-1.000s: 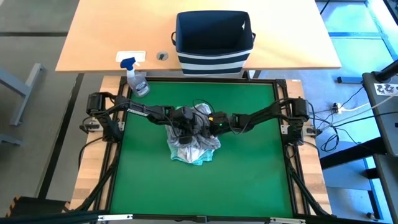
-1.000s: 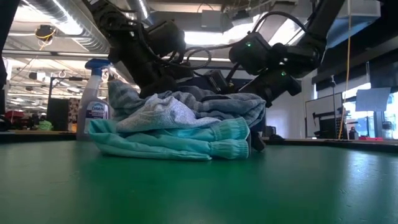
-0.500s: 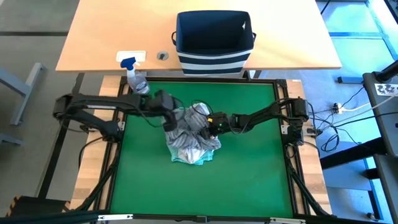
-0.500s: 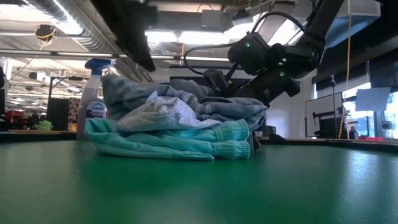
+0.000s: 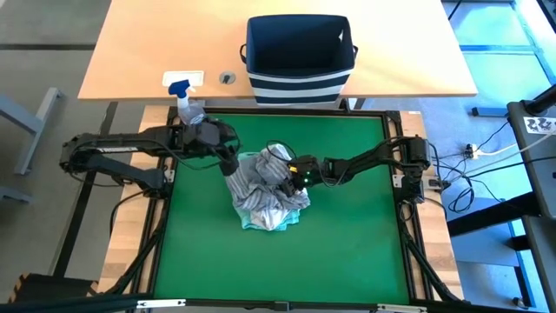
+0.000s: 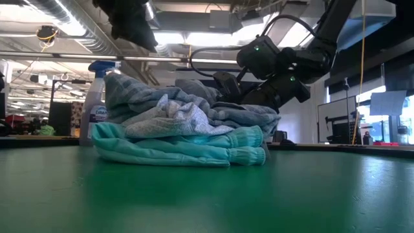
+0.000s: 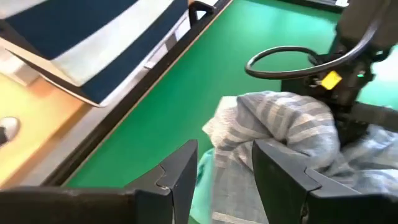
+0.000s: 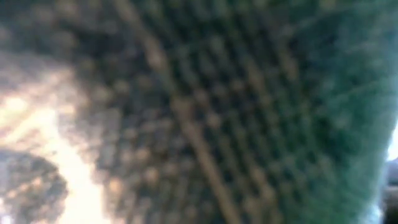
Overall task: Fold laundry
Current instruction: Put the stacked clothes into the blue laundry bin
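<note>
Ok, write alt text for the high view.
A heap of laundry sits mid green mat, with the left gripper at its left edge and the right gripper buried in its right side. A striped basket stands behind.

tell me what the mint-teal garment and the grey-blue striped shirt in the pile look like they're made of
Mint-teal garment: looks like smooth, thin woven fabric, maybe nylon or polyester; its cuffs are gathered by elastic. Grey-blue striped shirt: seems a woven fabric, likely cotton; the stripes run through it and it crumples in light, sharp folds. Only the mint-teal one shows a slight sheen.
</note>
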